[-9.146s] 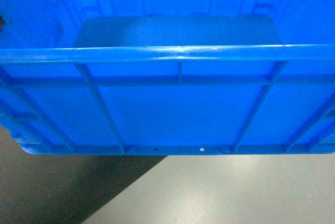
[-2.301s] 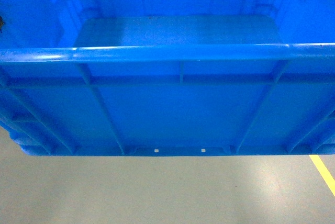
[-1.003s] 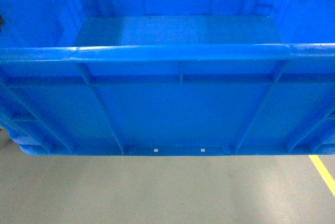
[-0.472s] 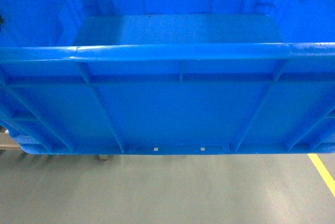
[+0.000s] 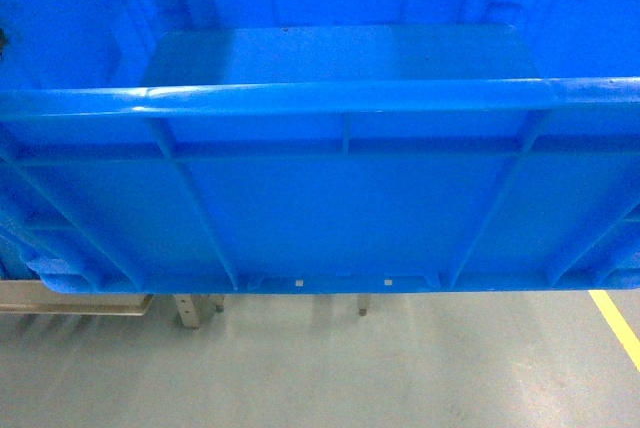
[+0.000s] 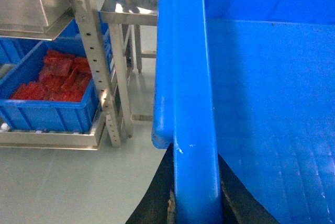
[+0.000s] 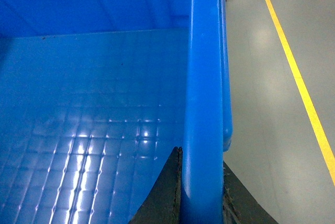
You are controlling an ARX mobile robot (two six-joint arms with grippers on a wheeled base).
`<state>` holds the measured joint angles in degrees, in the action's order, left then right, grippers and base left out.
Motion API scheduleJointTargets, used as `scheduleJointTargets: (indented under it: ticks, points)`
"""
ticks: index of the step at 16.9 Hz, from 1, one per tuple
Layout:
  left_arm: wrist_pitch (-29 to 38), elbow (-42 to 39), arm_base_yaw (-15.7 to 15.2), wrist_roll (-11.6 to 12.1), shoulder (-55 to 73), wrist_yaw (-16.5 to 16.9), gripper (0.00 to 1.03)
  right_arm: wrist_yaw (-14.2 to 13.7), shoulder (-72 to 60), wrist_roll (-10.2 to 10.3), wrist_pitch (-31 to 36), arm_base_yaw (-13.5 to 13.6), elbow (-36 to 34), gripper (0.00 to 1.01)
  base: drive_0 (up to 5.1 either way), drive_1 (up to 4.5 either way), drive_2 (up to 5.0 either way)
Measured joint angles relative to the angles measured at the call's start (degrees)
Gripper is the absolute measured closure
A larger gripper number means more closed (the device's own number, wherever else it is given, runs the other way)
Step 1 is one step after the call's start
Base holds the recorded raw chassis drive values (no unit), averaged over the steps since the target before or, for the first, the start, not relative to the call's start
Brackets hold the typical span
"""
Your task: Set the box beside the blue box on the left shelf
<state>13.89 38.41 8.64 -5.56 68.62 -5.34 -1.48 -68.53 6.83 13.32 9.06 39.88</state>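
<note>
The box (image 5: 340, 198) fills the head view, held above the grey floor (image 5: 400, 368). The left tool (image 6: 196, 203) clamps its left rim; the right tool (image 7: 201, 198) clamps its right rim. A metal rack (image 6: 99, 77) with a red-filled blue crate (image 6: 47, 109) occupies the left-wrist frame's upper left.

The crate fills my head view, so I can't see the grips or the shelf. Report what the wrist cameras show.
Observer: The left gripper is clamped over the left wall of the box, one finger on each side.
Operator: Now the right side.
Observer: The right gripper grips the right wall the same way.
Operator: Tell me where the shelf is.
Observer: In the left wrist view a metal rack stands to the left of the box, with a smaller blue crate of red items on a low level.
</note>
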Motion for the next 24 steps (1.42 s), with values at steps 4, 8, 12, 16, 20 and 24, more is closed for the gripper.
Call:
scheduleJointTargets:
  ticks: [4,8,12,16,20,24]
  points:
    - [-0.20,0.00,0.20,0.00,-0.02,-0.04,0.96,-0.04,0.07,0.00,-0.37,-0.07,0.00,0.93,-5.0,2.36,2.4]
    - [-0.11,0.00,0.15,0.00,-0.02,-0.04,0.96,-0.04,0.02,0.02,-0.22,-0.07,0.00,0.93,-5.0,2.36,2.4]
    - [-0.26,0.00,0.15,-0.02,-0.02,-0.02,0.96,-0.04,0.02,0.02,-0.33,-0.07,0.00,0.93,-5.0,2.39,2.4]
    - [-0.20,0.00,0.15,0.00,-0.02,-0.04,0.96,-0.02,0.02,0.02,-0.26,-0.04,0.00,0.93,-4.9,2.43,2.4]
    - [-0.24,0.00,0.15,0.00,-0.02,-0.04,0.96,-0.02,0.02,0.02,-0.33,-0.04,0.00,0.93,-5.0,2.41,2.4]
    - [-0.20,0.00,0.15,0.00,-0.02,-0.04,0.96,-0.02,0.02,0.00,-0.17,-0.04,0.00,0.93,-4.9,2.45,2.4]
